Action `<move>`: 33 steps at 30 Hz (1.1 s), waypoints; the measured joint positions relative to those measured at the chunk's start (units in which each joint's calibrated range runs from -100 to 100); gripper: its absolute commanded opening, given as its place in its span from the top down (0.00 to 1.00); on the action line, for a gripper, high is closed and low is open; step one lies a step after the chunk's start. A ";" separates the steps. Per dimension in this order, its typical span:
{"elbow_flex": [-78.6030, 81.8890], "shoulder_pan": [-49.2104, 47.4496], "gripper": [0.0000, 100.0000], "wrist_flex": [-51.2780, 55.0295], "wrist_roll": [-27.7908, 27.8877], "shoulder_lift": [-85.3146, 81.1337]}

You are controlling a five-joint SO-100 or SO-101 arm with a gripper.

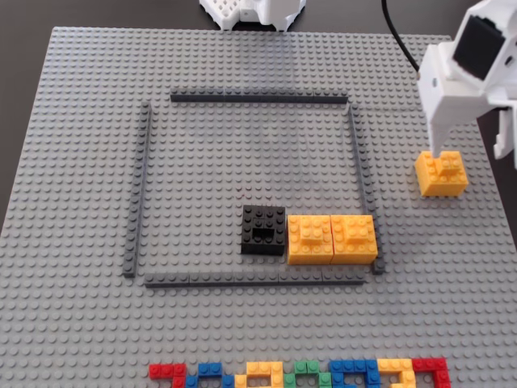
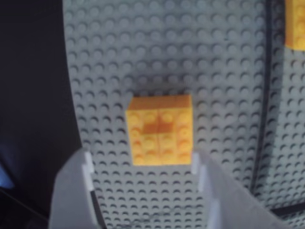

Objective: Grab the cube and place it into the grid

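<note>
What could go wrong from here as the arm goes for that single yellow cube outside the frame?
1. The open pincer sits just short of the cube; one finger is close to the cube's corner and might land on top or nudge it instead of straddling it.
2. The cube lies outside the grid, so it must be lifted over the dark strip.
3. The black block and the joined yellow blocks fill the grid's lower right corner, so a drop there could collide.

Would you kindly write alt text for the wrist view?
A yellow-orange LEGO cube sits on the grey studded baseplate, just ahead of the open white claw, whose fingers do not touch it. A dark brick strip runs along the right.
</note>
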 measured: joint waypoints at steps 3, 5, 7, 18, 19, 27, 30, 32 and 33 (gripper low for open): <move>0.53 0.29 0.76 0.00 -0.49 0.00; 0.71 0.22 0.76 0.00 -0.59 0.59; 0.88 0.00 0.76 0.00 -0.73 1.27; 1.41 -0.15 0.76 -0.59 -1.27 1.61; 1.41 -0.15 0.77 -0.59 -1.27 1.61; 1.41 -1.31 0.77 -0.59 -1.27 1.61; 1.41 -1.46 0.77 -0.59 -1.27 1.61; 1.41 -1.46 0.77 -0.59 -1.27 1.61; 1.41 -1.46 0.77 -0.59 -1.17 1.61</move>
